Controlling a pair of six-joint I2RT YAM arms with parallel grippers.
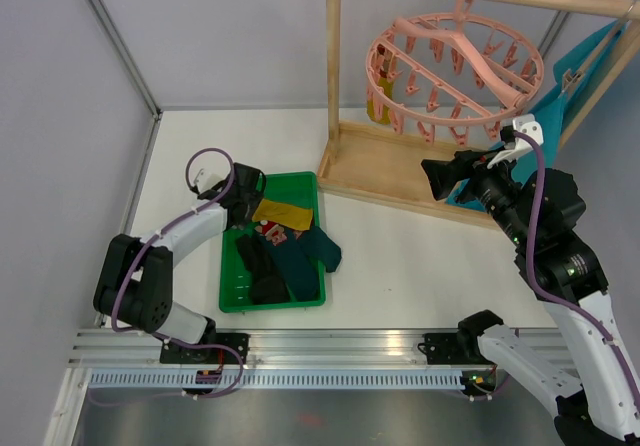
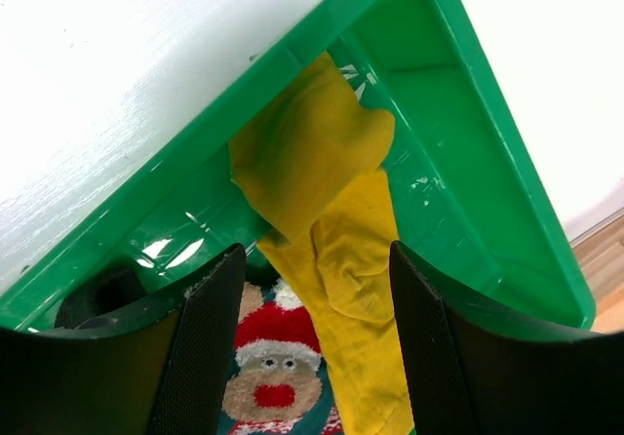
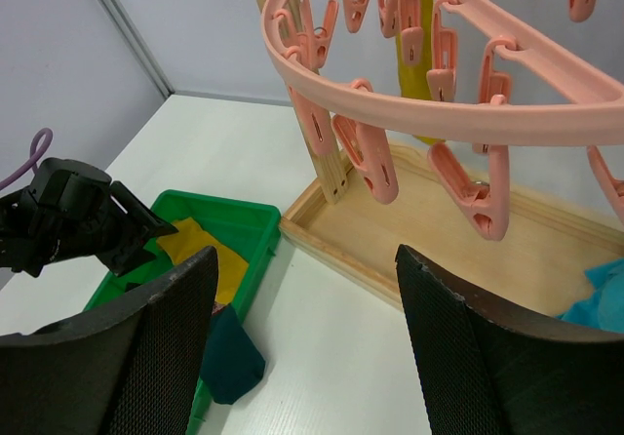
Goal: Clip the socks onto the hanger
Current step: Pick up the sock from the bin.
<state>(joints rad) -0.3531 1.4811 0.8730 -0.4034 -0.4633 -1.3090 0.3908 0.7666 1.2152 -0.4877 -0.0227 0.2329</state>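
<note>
The socks lie in a green tray (image 1: pixel 303 182): a mustard yellow sock (image 1: pixel 283 211), a dark teal sock with a red-and-white pattern, dark teal socks (image 1: pixel 312 254) hanging over the tray's right rim, and black socks (image 1: pixel 259 266). My left gripper (image 1: pixel 244 198) is open just above the tray's far left part; the yellow sock (image 2: pixel 331 211) and the patterned sock (image 2: pixel 273 367) lie between its fingers. The pink ring hanger (image 1: pixel 455 71) with its pegs hangs from the wooden rack. My right gripper (image 1: pixel 440 179) is open and empty, below the hanger's pegs (image 3: pixel 366 157).
The wooden rack (image 1: pixel 345 96) stands at the back right on a wooden base (image 1: pixel 380 166). A large teal cloth (image 1: pixel 580 76) hangs at its right end. Grey walls close the left and back. A yellow item (image 1: pixel 376 106) hangs behind the hanger.
</note>
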